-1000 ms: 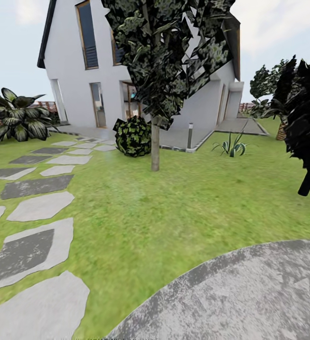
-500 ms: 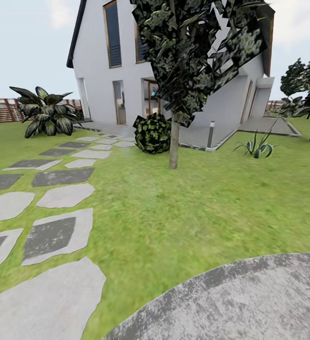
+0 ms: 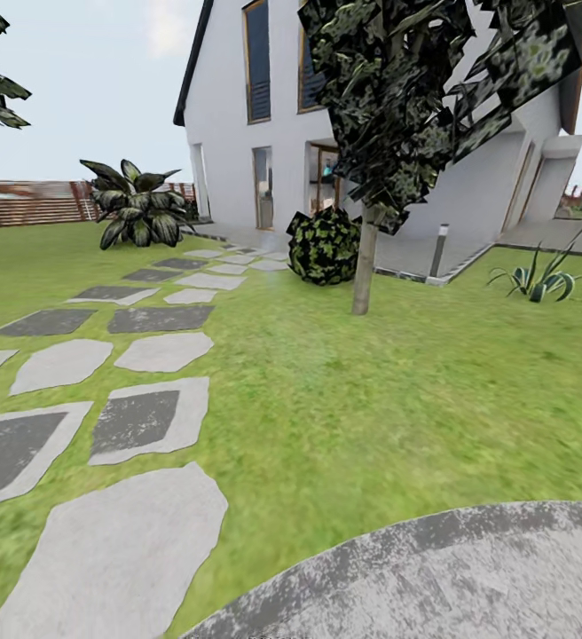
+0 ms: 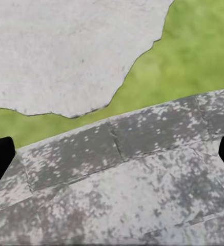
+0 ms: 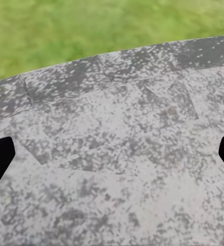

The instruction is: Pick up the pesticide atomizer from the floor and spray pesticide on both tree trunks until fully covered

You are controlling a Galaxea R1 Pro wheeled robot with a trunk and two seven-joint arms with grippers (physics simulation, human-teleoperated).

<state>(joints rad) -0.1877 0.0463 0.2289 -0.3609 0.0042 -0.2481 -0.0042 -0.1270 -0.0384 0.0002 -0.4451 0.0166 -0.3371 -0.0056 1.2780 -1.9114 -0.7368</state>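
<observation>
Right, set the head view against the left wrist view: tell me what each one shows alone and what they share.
Head view alone: a white house, a wooden fence, a dark-leaved tree with a thin trunk, a round bush, a short lamp post and a run of stepping stones leading toward the house.

Left wrist view alone: the two dark fingertips of the left gripper, set wide apart, with nothing between them.

Both: the grey paved patio, green lawn and a pale stepping stone beside the patio's edge.

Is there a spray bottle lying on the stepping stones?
No, the stepping stones lie bare on the lawn, nothing resting on them.
</observation>
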